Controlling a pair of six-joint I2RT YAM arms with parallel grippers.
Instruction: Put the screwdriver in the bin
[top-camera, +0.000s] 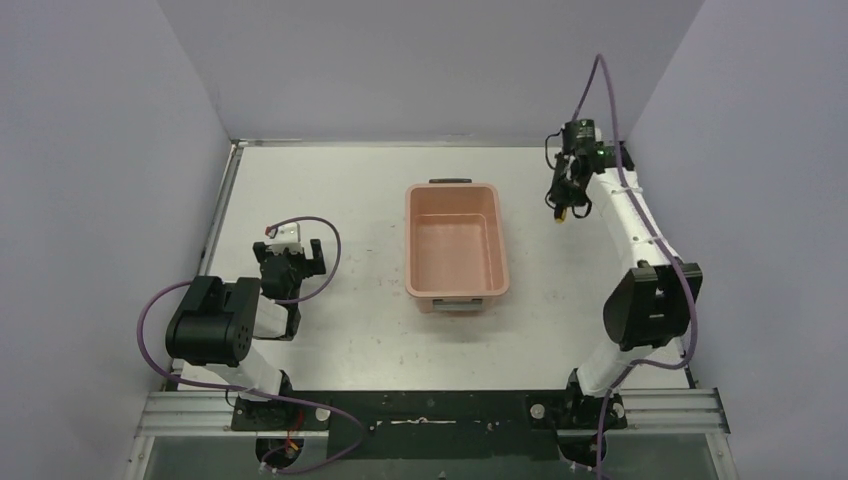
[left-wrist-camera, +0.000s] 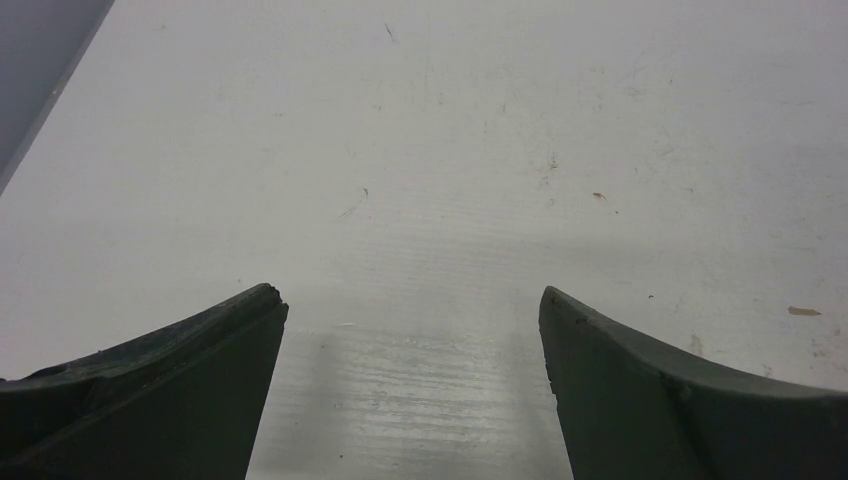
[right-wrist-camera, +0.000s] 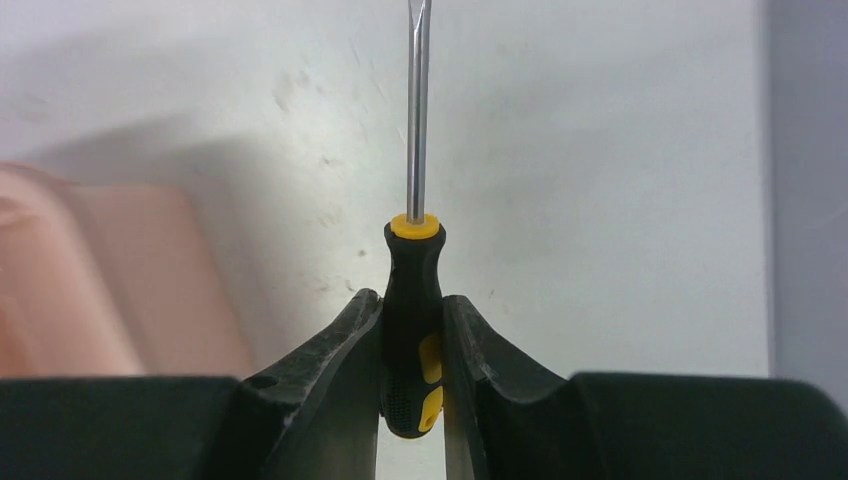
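Observation:
The screwdriver (right-wrist-camera: 414, 262) has a black-and-yellow handle and a thin metal shaft pointing away from the wrist camera. My right gripper (right-wrist-camera: 412, 300) is shut on its handle, one finger on each side. In the top view this gripper (top-camera: 566, 198) is at the far right of the table, with a bit of the yellow handle (top-camera: 563, 213) showing below it, to the right of the bin's far end. The salmon-pink bin (top-camera: 410, 240) stands in the middle of the table with nothing in it, and its side (right-wrist-camera: 70, 290) shows at the left of the right wrist view. My left gripper (left-wrist-camera: 412, 300) is open over bare table.
The left arm (top-camera: 215, 325) is folded at the near left, its gripper (top-camera: 292, 262) well left of the bin. Grey walls close off the white table (top-camera: 350, 340) on the left, far and right sides. The right wall (right-wrist-camera: 810, 180) is close to the right gripper.

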